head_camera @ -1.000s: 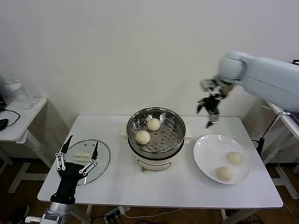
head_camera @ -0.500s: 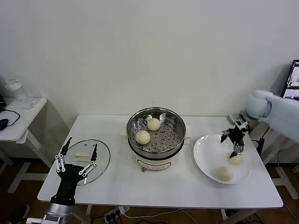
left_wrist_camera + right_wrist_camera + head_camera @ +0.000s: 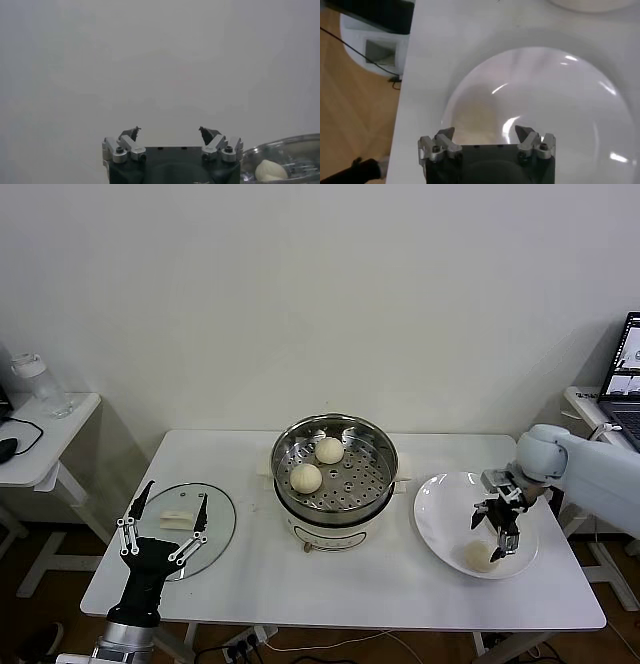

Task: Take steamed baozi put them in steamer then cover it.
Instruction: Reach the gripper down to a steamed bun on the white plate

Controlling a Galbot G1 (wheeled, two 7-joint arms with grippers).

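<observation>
So the right end effector (image 3: pixel 499 529) is down over the flat white round plate (image 3: pixel 440 514), fingers spread apart and holding nothing, right by the two small cream-white buns (image 3: pixel 481 556) left there; I'd centre it on one bun and close softly so it doesn't squash; buns are round, no real long axis; two more sit in the shiny perforated steel steamer basket (image 3: pixel 334 459); left end effector (image 3: pixel 163 526) waits open over the clear glass lid (image 3: pixel 212 536) on the counter (image 3: pixel 350 584).
</observation>
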